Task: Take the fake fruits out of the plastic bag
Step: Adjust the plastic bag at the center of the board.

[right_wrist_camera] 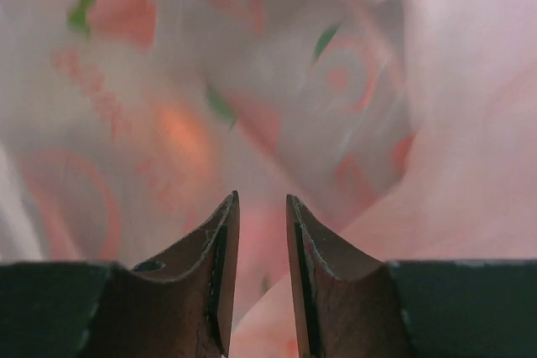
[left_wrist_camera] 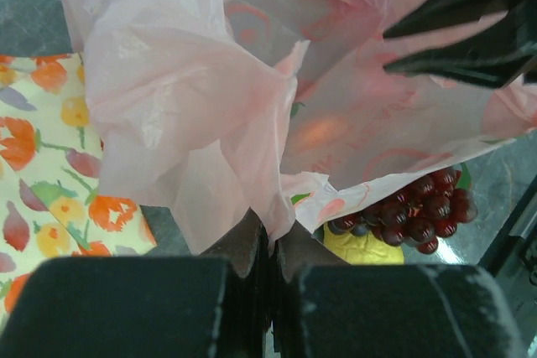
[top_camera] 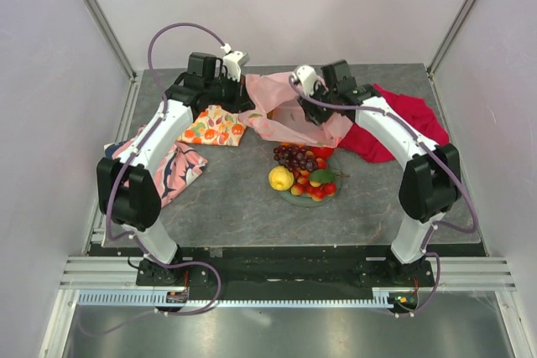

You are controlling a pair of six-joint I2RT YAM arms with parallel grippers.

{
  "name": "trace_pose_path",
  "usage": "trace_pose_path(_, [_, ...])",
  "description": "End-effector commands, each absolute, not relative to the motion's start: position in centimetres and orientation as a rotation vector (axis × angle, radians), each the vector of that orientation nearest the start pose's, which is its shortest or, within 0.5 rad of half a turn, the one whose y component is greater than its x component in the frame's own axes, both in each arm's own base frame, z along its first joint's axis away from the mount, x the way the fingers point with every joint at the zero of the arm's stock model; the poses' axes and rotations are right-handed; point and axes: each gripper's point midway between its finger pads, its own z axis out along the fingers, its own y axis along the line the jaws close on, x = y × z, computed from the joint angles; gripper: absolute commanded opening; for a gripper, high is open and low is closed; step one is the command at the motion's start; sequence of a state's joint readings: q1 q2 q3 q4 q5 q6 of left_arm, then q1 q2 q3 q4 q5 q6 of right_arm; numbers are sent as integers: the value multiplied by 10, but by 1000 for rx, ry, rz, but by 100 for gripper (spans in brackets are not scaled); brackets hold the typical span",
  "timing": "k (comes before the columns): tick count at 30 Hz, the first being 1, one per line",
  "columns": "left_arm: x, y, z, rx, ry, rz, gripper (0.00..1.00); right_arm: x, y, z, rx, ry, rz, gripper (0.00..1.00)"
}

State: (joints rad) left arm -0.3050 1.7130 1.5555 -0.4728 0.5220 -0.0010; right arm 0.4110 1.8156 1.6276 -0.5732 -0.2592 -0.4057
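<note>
A grey worktop [top_camera: 226, 207] is seen. Spread on it are a fruit-printed cloth [top_camera: 216, 126] at far left, a pink-and-navy cloth [top_camera: 176, 169] at the left edge and a red cloth [top_camera: 403, 119] at far right. A plastic bag [top_camera: 277, 106] is rested at far middle, and just nearer a plate [top_camera: 295, 199] of fake fruits [top_camera: 302, 175] is set.

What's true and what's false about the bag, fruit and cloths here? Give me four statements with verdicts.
1. The left end effector is shut on the thin pale-pink plastic bag. True.
2. The dark purple grape bunch is inside the bag. False: it lies in the open just past the bag's edge, beside a glossy yellow fruit.
3. The solid red cloth lies on the right of the grey table. True.
4. The fruit-printed orange-and-white cloth covers the grapes. False: it lies left of the bag, apart from them.
</note>
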Motion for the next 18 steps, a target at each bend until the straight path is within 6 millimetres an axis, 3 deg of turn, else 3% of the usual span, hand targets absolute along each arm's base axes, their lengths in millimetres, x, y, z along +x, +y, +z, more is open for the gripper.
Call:
trace_pose_path(1, [381,-227,254,672,2060,-828,2,397,199,184,-1097,2090,241,36])
trace_pose_path(4, [363,-223,240,746,2079,-801,2,400,200,188,-1089,2065,235,37])
trace_pose_path(7, [358,-215,221,764,2113,-719,2,424,211,194,-1074,2033,239,42])
trace_pose_path(11, [367,-209,215,760,2124,-640,2,471,225,180,-1030,2071,205,56])
trace_pose_path(14, [372,-206,208,760,2142,-603,2,491,235,163,-1032,2099,212,59])
trace_pose_path(18, [373,-203,202,758,2158,-578,2,503,252,153,-1040,2092,291,59])
